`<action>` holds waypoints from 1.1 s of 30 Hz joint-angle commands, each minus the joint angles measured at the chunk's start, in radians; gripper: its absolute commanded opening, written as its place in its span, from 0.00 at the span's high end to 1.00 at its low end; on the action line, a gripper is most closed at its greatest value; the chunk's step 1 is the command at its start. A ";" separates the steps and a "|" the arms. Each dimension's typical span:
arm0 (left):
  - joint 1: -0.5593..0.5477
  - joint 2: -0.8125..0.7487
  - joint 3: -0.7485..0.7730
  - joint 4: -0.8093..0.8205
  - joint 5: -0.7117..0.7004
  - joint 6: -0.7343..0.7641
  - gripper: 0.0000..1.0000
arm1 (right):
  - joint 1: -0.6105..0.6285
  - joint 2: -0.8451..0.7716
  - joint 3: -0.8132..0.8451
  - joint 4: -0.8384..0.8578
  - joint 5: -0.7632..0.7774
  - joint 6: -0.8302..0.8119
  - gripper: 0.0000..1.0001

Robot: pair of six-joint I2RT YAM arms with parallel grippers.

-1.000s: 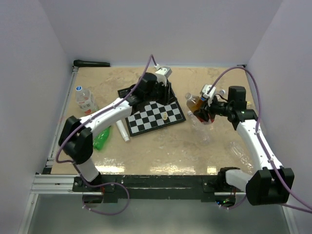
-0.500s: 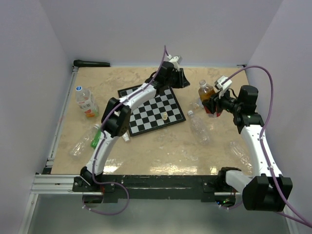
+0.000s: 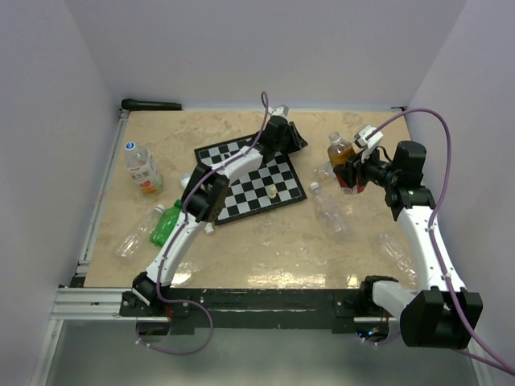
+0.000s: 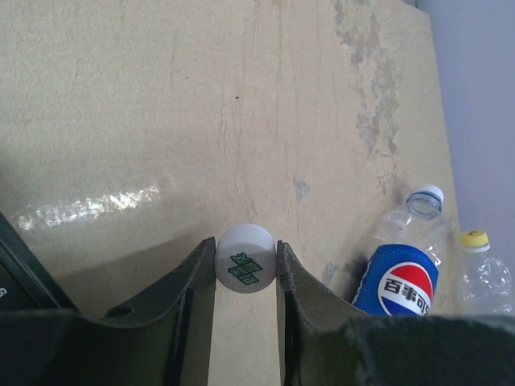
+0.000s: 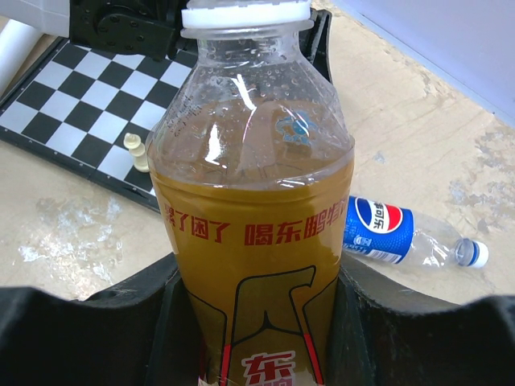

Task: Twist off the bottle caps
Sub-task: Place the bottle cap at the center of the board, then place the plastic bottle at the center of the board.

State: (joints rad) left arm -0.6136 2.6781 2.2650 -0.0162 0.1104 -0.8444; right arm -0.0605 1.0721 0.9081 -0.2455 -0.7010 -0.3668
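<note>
The left jaws are clenched on a loose white bottle cap [image 4: 245,259] with a green logo on its top, pinched between the two fingertips above the bare surface [image 4: 161,96] near its far edge, just past the far corner of the chessboard [image 3: 256,182]. The right jaws grasp the lower body of an upright energy drink bottle [image 5: 251,241] of amber liquid, held toward the far right corner. White plastic shows at its neck, but the wrist view cuts it off, so cannot tell whether that is a cap or only the ring. Just beyond it a Pepsi bottle [image 5: 378,229] lies on its side, and its mouth still has a white cap on. Beside that lies a clear bottle with a yellow cap [image 4: 473,239] on it. An orange-labelled bottle near the left edge wears a blue cap [image 3: 130,146]. A clear bottle [image 3: 328,211] right of the chessboard seems to keep a white cap. A green bottle [image 3: 167,224] and another clear one lie toward the near left, their necks too small to read. By this look at least one cap is off and several remain to unscrew
</note>
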 commanded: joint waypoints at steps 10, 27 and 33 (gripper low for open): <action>0.006 -0.072 0.067 0.019 -0.069 0.031 0.39 | -0.016 -0.018 -0.006 0.038 -0.046 0.012 0.95; 0.006 -0.966 -0.930 0.424 0.253 0.421 0.00 | -0.024 0.063 0.107 -0.043 -0.265 0.110 0.95; -0.075 -1.109 -1.258 0.712 0.419 0.314 0.00 | -0.024 0.120 0.138 0.046 -0.304 0.421 0.92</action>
State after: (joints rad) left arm -0.6266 1.5627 1.1618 0.5018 0.3832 -0.5014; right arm -0.0799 1.1881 1.0069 -0.2764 -0.9386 -0.1902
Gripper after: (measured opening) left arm 0.997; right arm 0.502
